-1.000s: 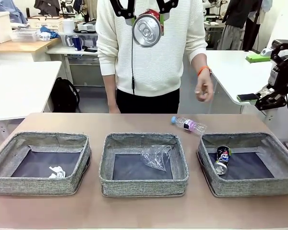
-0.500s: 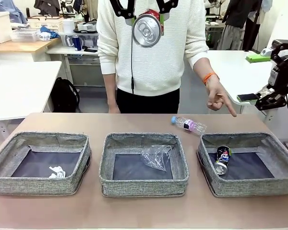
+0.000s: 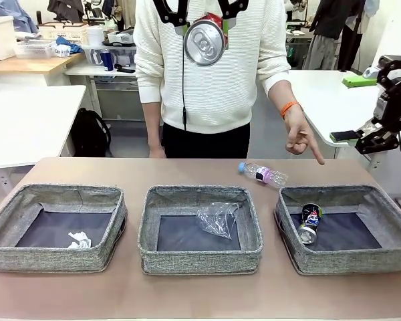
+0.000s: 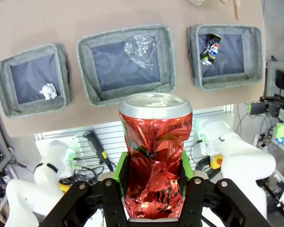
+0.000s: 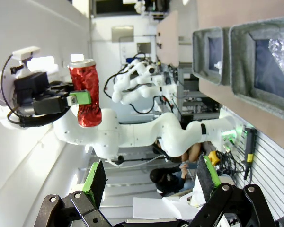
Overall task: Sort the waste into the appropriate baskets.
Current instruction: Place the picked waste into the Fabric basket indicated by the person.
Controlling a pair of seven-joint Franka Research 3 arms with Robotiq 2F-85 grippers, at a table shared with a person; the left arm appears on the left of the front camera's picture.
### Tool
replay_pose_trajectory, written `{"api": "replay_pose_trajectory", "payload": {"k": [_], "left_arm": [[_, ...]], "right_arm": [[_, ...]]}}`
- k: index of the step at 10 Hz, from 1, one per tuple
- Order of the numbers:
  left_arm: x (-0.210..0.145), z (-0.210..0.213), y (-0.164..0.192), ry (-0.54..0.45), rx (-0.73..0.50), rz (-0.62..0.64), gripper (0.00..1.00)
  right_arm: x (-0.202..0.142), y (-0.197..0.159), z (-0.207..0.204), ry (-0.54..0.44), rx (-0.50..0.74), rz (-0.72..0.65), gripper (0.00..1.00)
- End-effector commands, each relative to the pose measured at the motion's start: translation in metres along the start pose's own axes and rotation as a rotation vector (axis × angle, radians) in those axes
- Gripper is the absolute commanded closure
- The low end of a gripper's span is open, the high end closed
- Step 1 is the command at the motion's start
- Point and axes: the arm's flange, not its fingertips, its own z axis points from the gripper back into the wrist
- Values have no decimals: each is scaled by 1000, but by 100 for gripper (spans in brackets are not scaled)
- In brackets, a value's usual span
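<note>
The left gripper [image 4: 154, 172] is clamped on the crumpled red can [image 4: 155, 137], held high and well left of the right basket [image 3: 347, 262], where the dark can [image 3: 309, 223] lies. The right gripper [image 5: 151, 177] hangs wide and empty. Released from up there, I'd guess the can falls short of that basket or bounces off its rim. The person's hand [image 3: 299, 137], pointing just behind that basket, could get struck.

Robotics lab, white worktables [image 3: 27, 120], cluttered bench [image 3: 27, 65] with plastic box [image 3: 0, 37], white robot arms [image 4: 236, 158] on slotted mounting plate [image 4: 104, 135].
</note>
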Motion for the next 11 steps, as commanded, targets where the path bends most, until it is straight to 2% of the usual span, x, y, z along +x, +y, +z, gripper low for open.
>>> {"api": "replay_pose_trajectory", "payload": {"k": [1,3,4,5,7,10,11], "left_arm": [[-2,2,1,-10,-1,4,52],[0,0,0,0,0,0,52],[-3,-30,-6,-56,20,5,52],[-2,-61,-11,-81,13,-26,52],[12,-125,-36,-126,-18,-70,52],[36,-211,-121,-168,23,-132,52],[36,-232,-151,-224,44,-92,52]], "right_arm": [[0,2,0,0,23,14,0],[0,0,0,0,0,0,0],[-7,-13,27,-5,-15,-7,0],[-18,-23,58,-57,-31,-4,0],[-51,-38,127,-198,-37,-36,0],[-128,-51,207,-473,-62,-13,0],[-149,-60,222,-589,-53,-10,0]]}}
